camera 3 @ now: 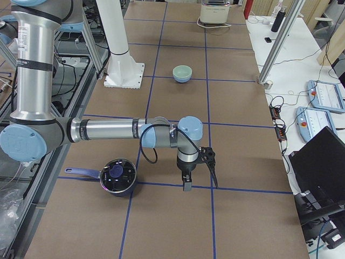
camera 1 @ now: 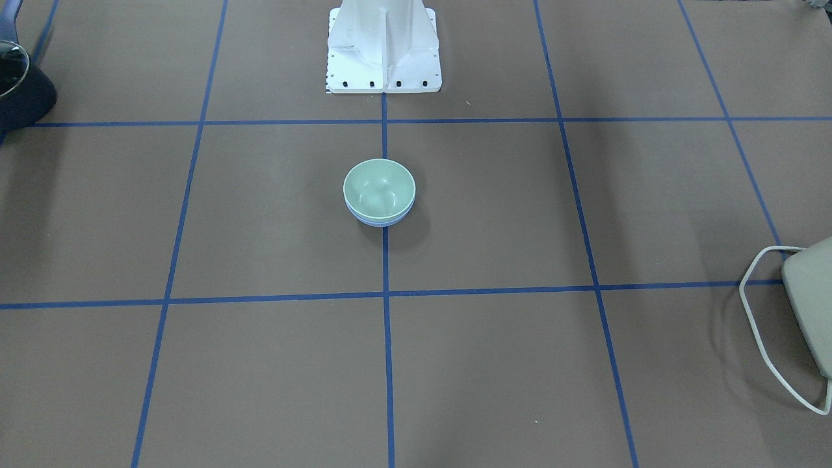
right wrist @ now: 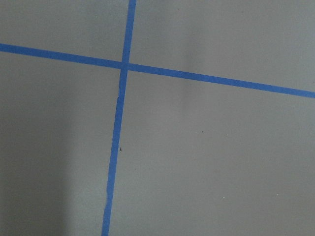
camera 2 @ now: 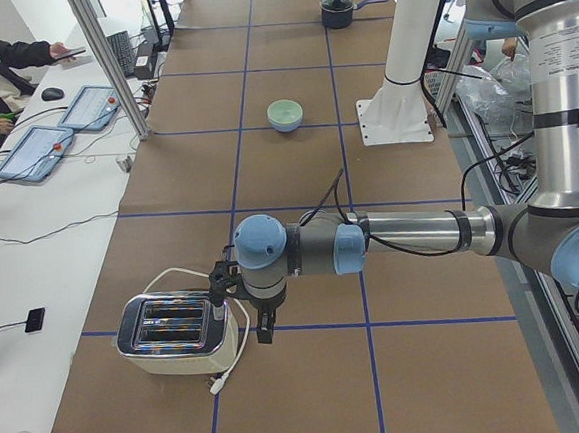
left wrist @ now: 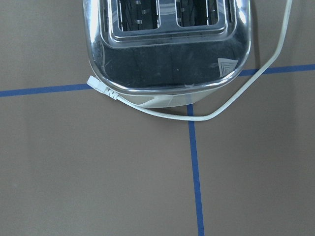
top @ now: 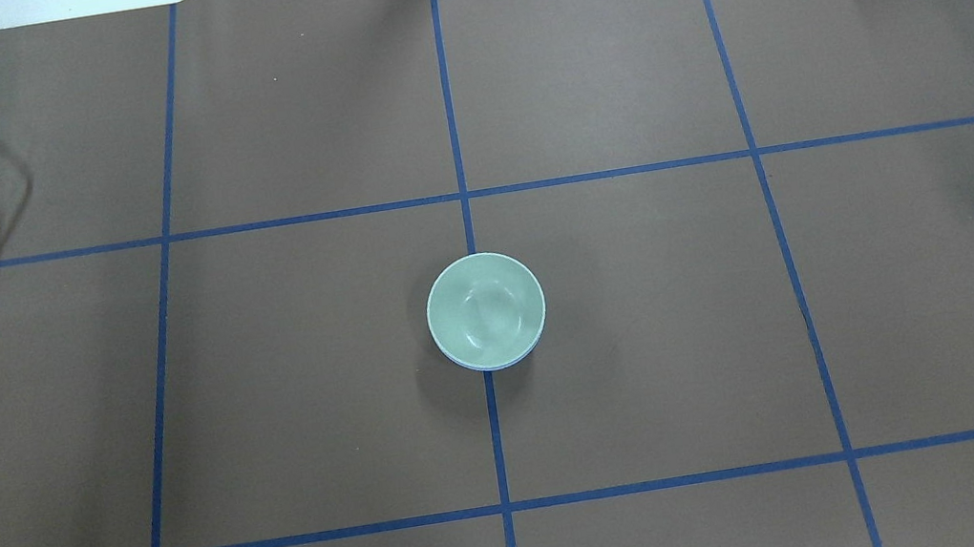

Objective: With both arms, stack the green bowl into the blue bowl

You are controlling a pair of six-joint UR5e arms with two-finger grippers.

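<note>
toaster (camera 2: 176, 331) (cord (left wrist: 162, 114) looped beside it) and dark pot (camera 3: 117, 176) stand well apart.

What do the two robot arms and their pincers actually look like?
Both the left arm and right arm are shiny silver tubes joined by grey elbows with light blue round caps. Small print runs along the upright tubes. Black cables loop to each wrist, ending in a slim black left gripper and right gripper.

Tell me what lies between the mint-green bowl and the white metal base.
Only bare brown table cover and two crossing blue tape lines between them, in the overhead view.
</note>
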